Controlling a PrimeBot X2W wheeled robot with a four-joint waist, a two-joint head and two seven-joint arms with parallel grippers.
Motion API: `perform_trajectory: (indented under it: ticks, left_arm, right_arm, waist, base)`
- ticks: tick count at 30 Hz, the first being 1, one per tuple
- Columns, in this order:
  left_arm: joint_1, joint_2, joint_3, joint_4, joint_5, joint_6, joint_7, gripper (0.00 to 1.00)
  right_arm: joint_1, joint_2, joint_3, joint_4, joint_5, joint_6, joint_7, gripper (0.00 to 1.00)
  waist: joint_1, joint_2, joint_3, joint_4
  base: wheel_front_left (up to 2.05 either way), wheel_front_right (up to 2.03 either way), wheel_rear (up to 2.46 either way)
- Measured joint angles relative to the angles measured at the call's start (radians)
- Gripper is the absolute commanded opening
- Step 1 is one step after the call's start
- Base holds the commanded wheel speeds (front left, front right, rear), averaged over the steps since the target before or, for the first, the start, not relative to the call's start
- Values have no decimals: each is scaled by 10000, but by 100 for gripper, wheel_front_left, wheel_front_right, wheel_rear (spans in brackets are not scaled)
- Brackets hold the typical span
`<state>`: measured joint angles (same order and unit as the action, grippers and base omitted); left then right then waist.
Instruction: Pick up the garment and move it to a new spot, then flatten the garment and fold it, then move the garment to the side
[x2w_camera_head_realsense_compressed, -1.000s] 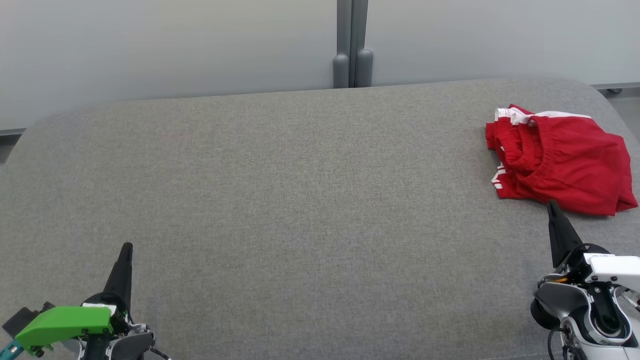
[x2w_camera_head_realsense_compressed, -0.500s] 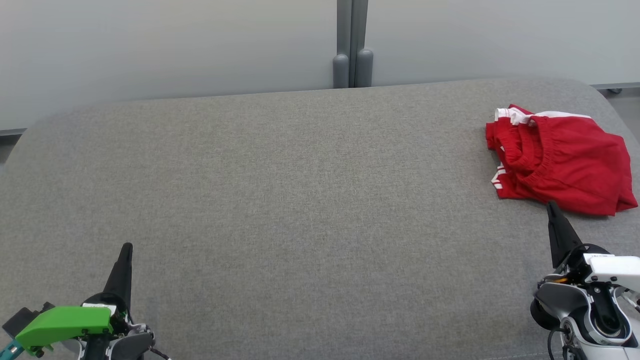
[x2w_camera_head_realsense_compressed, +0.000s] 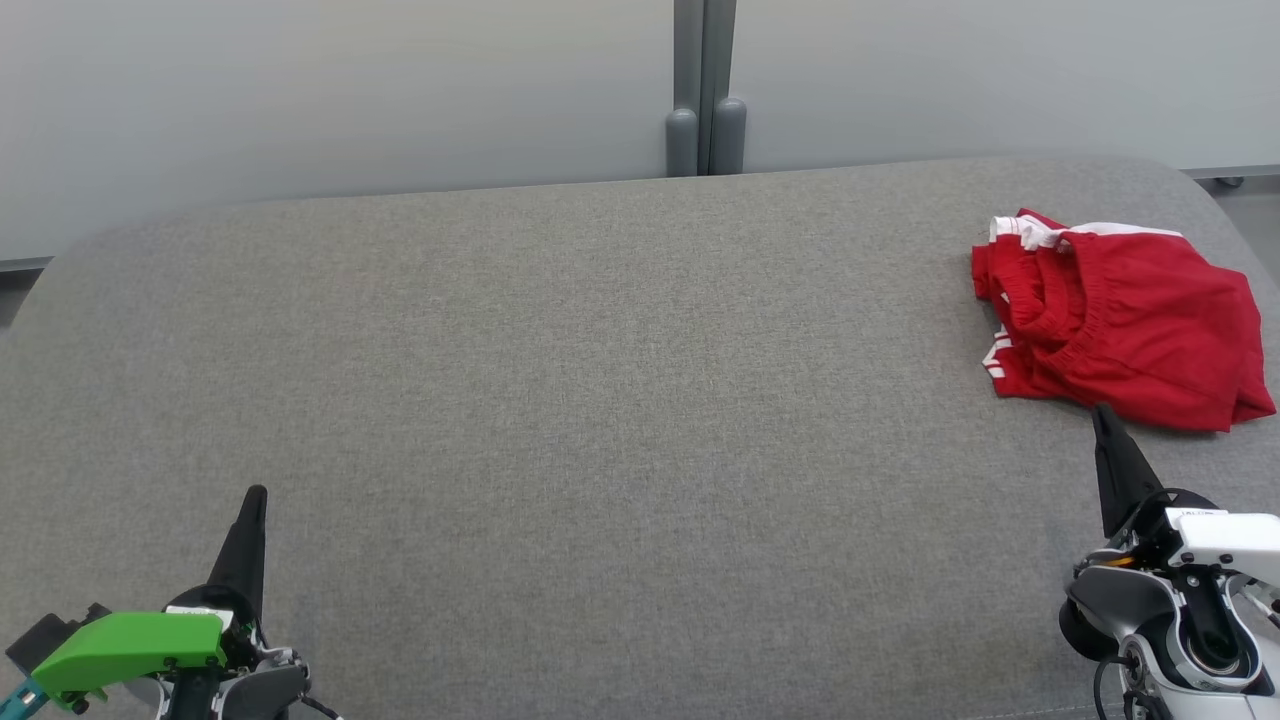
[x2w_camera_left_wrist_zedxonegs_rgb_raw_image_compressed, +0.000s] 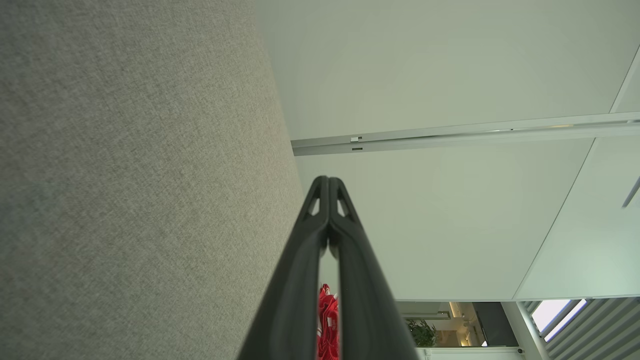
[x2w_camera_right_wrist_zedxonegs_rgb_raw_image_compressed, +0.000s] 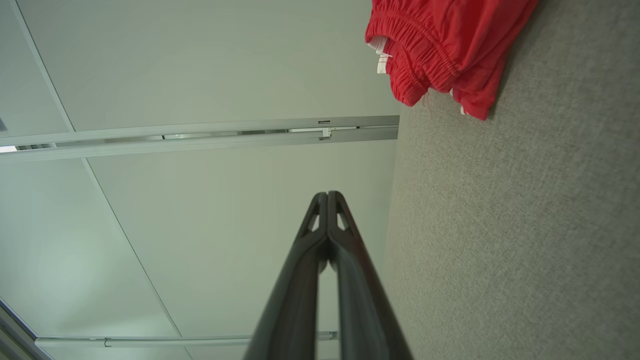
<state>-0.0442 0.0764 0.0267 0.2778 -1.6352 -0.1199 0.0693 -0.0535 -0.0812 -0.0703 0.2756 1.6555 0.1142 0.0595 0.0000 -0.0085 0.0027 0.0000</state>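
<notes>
The garment (x2w_camera_head_realsense_compressed: 1125, 320) is a pair of red shorts with white trim, lying folded at the far right of the grey fabric table (x2w_camera_head_realsense_compressed: 600, 400). My right gripper (x2w_camera_head_realsense_compressed: 1101, 412) is shut and empty, its tip just short of the garment's near edge. In the right wrist view that gripper (x2w_camera_right_wrist_zedxonegs_rgb_raw_image_compressed: 328, 194) points past the garment (x2w_camera_right_wrist_zedxonegs_rgb_raw_image_compressed: 445, 50), which lies at the upper right. At the lower left my left gripper (x2w_camera_head_realsense_compressed: 256, 493) is shut and empty, far from the garment. In the left wrist view its fingertips (x2w_camera_left_wrist_zedxonegs_rgb_raw_image_compressed: 328, 179) meet, and a sliver of the garment (x2w_camera_left_wrist_zedxonegs_rgb_raw_image_compressed: 327, 325) shows between the fingers lower down.
Pale wall panels with a grey post (x2w_camera_head_realsense_compressed: 705, 90) stand behind the table's far edge. The table's rounded right corner lies just beyond the garment. A wide stretch of grey fabric separates the two grippers.
</notes>
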Motion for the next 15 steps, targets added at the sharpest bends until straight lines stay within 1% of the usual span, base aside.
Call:
perform_trajectory:
  ticks: [15]
  left_arm:
    - [-7, -2, 6, 12, 0, -2, 0, 0]
  right_arm:
    - [-2, 12, -23, 19, 0, 2, 0, 0]
  waist:
    - [0, 0, -1, 0]
  base:
    - [0, 0, 0]
